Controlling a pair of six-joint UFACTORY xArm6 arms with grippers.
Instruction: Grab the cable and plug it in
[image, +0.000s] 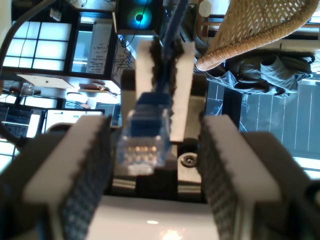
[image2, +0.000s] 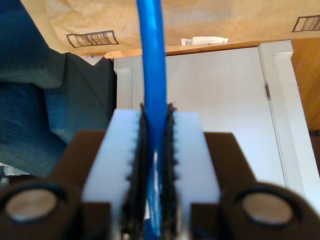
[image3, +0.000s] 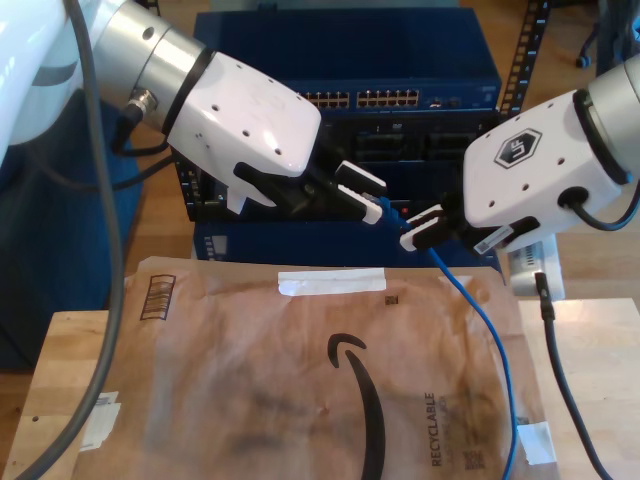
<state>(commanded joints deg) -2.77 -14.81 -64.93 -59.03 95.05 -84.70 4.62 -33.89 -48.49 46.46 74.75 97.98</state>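
Between the two arms, at the centre of the exterior view, my second gripper is clamping the blue ethernet cable just behind its end. The second wrist view is showing the jaws closed flat on the cable. Its translucent plug is projecting past those white fingers and pointing into my first gripper, which is standing open with its pads well apart on either side of the plug, not touching it.

Progress, as a judgement: the grab is done; the plug-in is not. The plug is hanging in front of the blue network rack, below the row of ports, and is seated in none of them. A handover or re-grip nearer the plug appears to be the step in hand.

Below the second gripper, the slack cable is trailing across the brown paper mailer, which is lying flat on the tabletop. Whether the mailer is holding anything cannot be told.
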